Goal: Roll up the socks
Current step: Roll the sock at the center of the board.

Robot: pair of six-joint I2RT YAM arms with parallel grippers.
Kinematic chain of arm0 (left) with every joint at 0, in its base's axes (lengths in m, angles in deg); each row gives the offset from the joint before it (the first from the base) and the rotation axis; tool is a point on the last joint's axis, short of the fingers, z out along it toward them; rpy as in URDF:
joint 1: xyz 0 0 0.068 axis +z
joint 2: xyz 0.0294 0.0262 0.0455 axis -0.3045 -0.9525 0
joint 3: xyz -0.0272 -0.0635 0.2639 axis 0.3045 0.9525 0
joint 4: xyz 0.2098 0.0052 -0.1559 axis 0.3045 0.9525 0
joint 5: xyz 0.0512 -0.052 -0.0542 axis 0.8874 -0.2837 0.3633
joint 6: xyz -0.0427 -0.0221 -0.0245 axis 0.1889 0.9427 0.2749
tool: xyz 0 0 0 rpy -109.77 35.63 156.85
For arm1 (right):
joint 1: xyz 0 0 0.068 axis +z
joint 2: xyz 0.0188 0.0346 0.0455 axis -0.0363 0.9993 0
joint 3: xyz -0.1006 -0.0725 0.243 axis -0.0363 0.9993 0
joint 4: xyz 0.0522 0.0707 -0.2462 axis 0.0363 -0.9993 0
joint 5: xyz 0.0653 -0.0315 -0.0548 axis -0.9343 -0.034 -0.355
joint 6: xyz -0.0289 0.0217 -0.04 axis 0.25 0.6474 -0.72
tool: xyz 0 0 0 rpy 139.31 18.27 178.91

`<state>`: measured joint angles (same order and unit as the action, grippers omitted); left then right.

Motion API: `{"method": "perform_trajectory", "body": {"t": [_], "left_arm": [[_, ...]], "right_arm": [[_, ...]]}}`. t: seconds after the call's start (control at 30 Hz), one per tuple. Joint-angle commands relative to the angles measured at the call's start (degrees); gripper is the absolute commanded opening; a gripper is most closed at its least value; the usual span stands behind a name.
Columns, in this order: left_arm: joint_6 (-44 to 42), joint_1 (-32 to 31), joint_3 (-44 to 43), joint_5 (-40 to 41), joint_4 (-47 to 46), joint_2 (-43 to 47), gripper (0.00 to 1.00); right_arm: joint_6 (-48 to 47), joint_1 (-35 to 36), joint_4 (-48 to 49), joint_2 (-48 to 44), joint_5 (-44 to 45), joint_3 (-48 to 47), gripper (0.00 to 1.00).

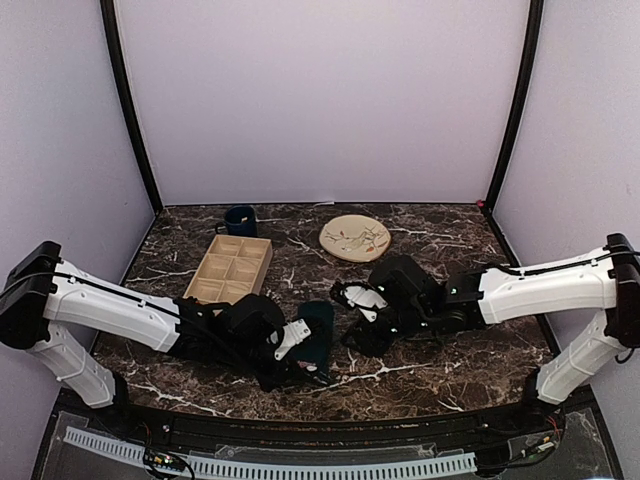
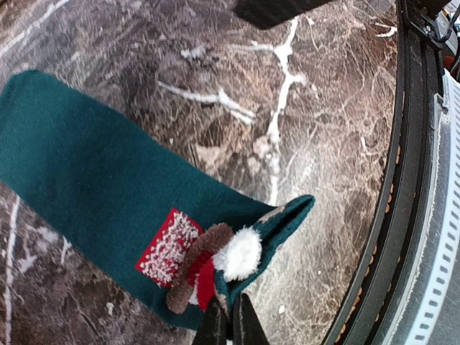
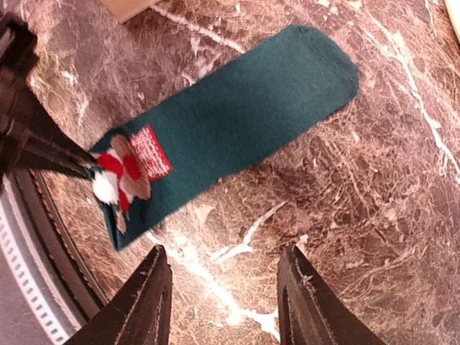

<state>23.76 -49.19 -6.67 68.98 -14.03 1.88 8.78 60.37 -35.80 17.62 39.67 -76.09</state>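
The left fingers (image 2: 228, 327) pinch the decorated end of a flat dark teal-green fabric sock (image 2: 86, 172) on the brown marble desk (image 2: 316, 108); the right fingers (image 3: 152, 295) hover nearby, spread wide.

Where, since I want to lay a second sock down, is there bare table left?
Bare marble: right of the plate toward the wall; between mug and plate; between the right arm and the near edge. Crowded: the middle, where both arms meet at the sock, beside the tray.
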Motion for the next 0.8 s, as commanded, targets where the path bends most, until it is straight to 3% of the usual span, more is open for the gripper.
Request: {"method": "perform_trajectory", "body": {"t": [0.0, 0.43, 0.77], "left_arm": [[2.9, 2.0, -2.5, -6.5, 4.9, -1.0, 0.0], [7.7, 7.6, -5.1, -14.4, 11.0, -3.5, 0.0], [9.8, 11.9, -7.0, -20.2, 14.5, -5.3, 0.0]], "right_arm": [[-1.4, 3.6, 3.0, -0.8, 8.2, 1.8, 0.46], [-4.4, 9.3, 6.7, -5.4, 16.9, 5.7, 0.45], [-11.9, 15.7, 7.3, -3.9, 20.1, 4.7, 0.46]]}}
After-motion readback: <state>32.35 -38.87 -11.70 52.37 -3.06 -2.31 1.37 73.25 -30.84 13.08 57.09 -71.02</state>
